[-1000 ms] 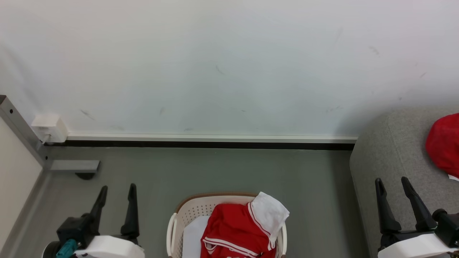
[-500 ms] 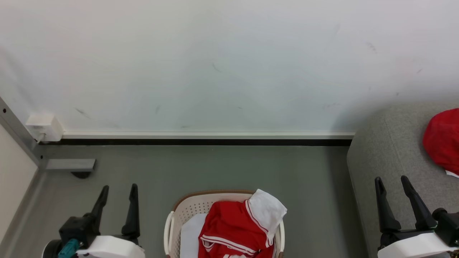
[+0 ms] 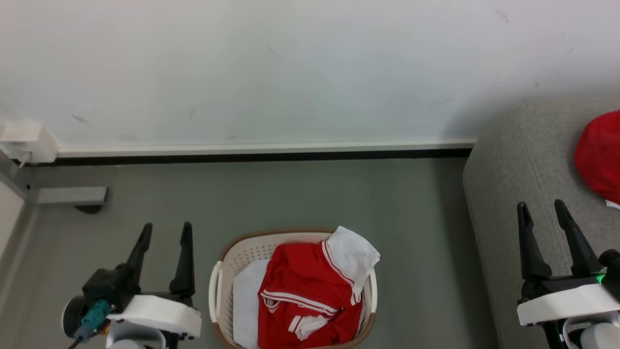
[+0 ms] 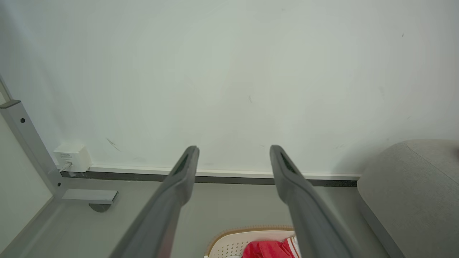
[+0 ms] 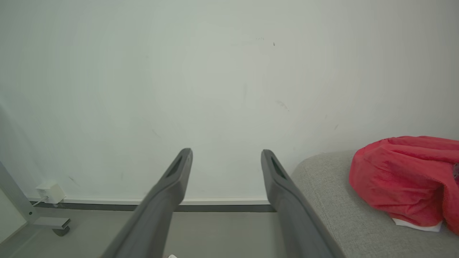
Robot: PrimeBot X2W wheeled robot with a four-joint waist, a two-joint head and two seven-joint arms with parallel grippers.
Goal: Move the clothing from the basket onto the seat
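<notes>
You're between grabs here: one red garment (image 3: 598,155) already lies on the seat (image 3: 513,194) at your right, and the rest of the clothing (image 3: 300,286) sits heaped in the basket (image 3: 216,291) on the floor (image 3: 339,203), between your arms, nearer the left one. Your left gripper (image 3: 166,227) hangs just left of the basket, fingers spread wide and empty. Your right gripper (image 3: 541,204) hovers over the seat's near edge, equally wide, nothing in it. Next move, I'd say, is a reach down into the basket, and whichever arm you pick has to swing inward and tip its fingers down, since both point toward the wall (image 3: 310,72) now. Go for the bunched red fabric up top, beside the white panel (image 3: 351,254) that flops over the basket's far right edge. Watch the plain white sheet (image 3: 247,305) lying flat under the red on the left side: pinch too deep and you may drag it along. The basket looks light, so a snagged hem could tip it. The metal frame foot (image 3: 72,195) and wall socket box (image 3: 26,140) sit far left, well apart from your path
</notes>
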